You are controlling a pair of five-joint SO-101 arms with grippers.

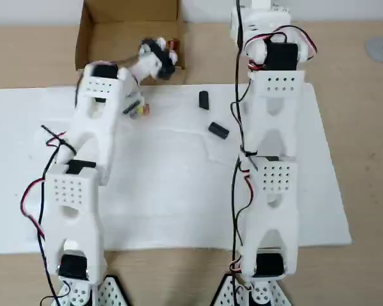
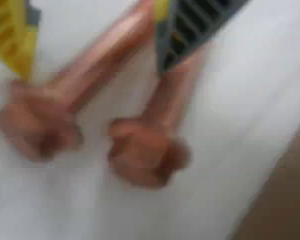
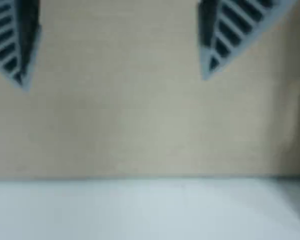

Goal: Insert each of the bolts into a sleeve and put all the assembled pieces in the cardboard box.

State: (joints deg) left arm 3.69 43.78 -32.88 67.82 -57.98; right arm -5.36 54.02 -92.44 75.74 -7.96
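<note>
Left pincer (image 2: pixel 90 67): wide and unclamped. Its yellow-taped finger (image 2: pixel 10 35) and grey ribbed finger (image 2: pixel 190 25) stand either side of one bolt's shaft, likely lined up to take that bolt alone.
Bolts (image 2: pixel 150 145): two copper ones lie side by side on the white sheet (image 1: pixel 179 191), heads just past the fingertips. The second shaft runs under the grey finger.
Sleeves (image 1: pixel 203 99): two black ones lie loose on the sheet, apart from the left pincer toward the right arm. Neither holds a bolt yet.
Cardboard box (image 1: pixel 89 38): near the left pincer, just off the sheet, handy for the drop.
Left arm pose: stretched forward, wrist tipped down to the sheet.
Right pincer (image 3: pixel 114 80): wide, holding nothing, over bare table (image 3: pixel 140 130). The arm is stretched forward, probably parked clear.
</note>
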